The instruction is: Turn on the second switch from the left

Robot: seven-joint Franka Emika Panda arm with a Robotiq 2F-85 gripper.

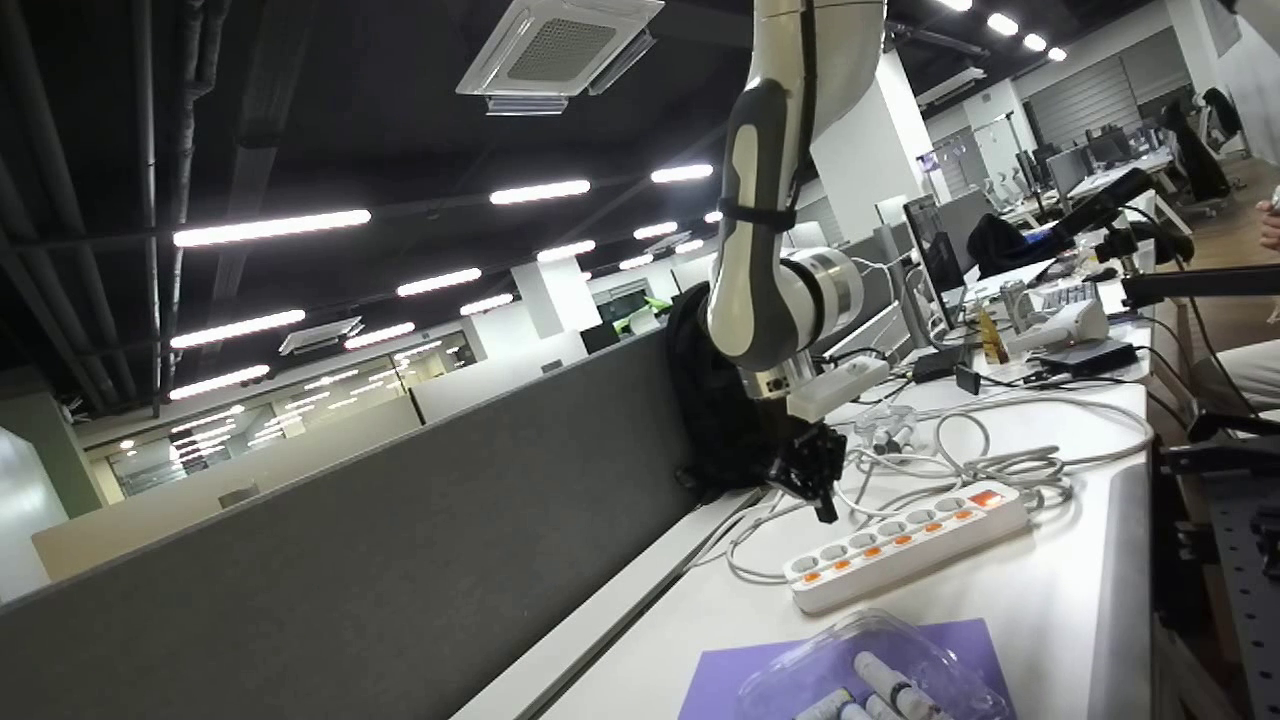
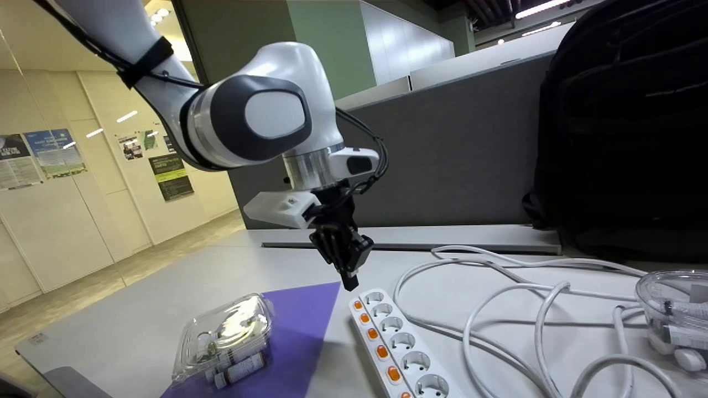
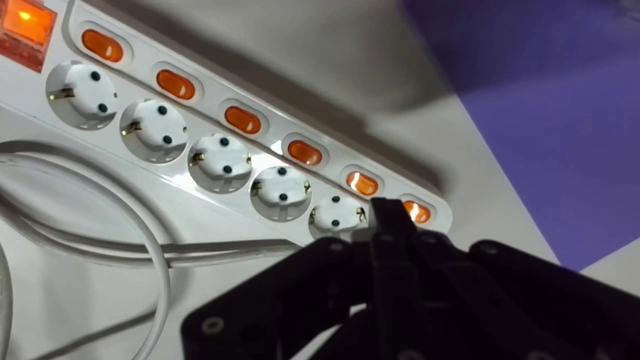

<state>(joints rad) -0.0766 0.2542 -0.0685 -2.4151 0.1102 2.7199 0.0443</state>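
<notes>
A long white power strip (image 1: 910,562) (image 2: 406,378) (image 3: 210,100) lies on the table with a row of orange switches beside its sockets. The second switch from the left, counted in an exterior view (image 1: 842,565) from the end away from the large red main switch, also shows in an exterior view (image 2: 364,318) and the wrist view (image 3: 362,183). My gripper (image 1: 826,510) (image 2: 349,283) (image 3: 392,212) is shut and empty, pointing down above that end of the strip. In the wrist view its tip lies between the last two switches and hides the end socket. The main switch (image 3: 30,22) glows orange.
A purple sheet (image 2: 307,309) with a clear plastic box (image 2: 224,331) of tubes lies beside the strip's end. White cables (image 3: 162,285) loop along the socket side. A grey partition (image 2: 459,149), black backpack (image 2: 625,127) and round clear container (image 2: 675,315) stand around.
</notes>
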